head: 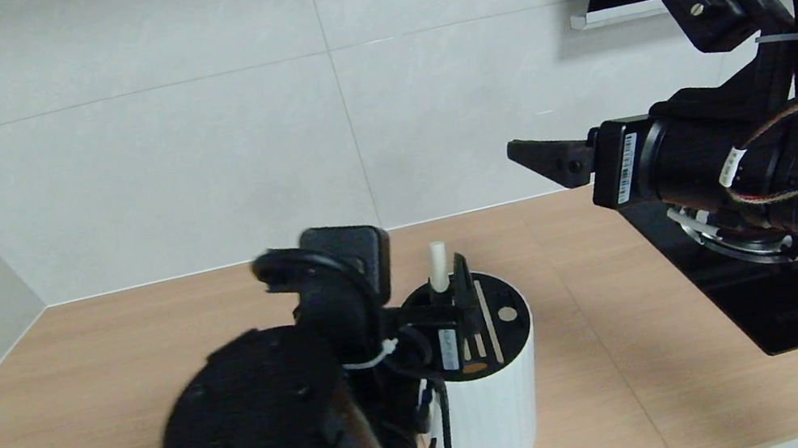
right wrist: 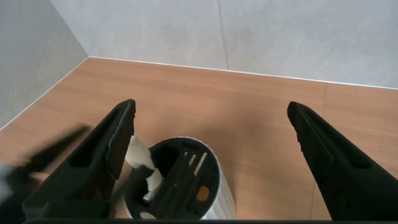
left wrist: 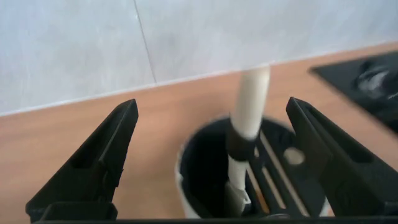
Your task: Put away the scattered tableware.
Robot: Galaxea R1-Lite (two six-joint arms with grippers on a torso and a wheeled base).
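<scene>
The white-handled utensil (left wrist: 252,99) stands upright in the white ribbed utensil holder (head: 498,412) on the wooden counter (head: 105,374), ungripped between the left gripper's (left wrist: 211,104) wide-open fingers, while the right gripper (right wrist: 211,107) hangs higher up, spread open too.

White-handled utensil (head: 439,264) upright in holder (head: 501,419)

The holder (head: 495,420) is white with fine vertical ribbing, and its top insert is black with pale tan slot lines. The utensil handle (head: 438,266) is cream with a black band lower down. The tabletop (head: 105,374) is light wood grain, the wall (head: 146,137) pale grey tile and the cooktop (head: 791,303) glossy black; the left gripper (left wrist: 211,107) and right gripper (right wrist: 211,107) are matt black.
</scene>
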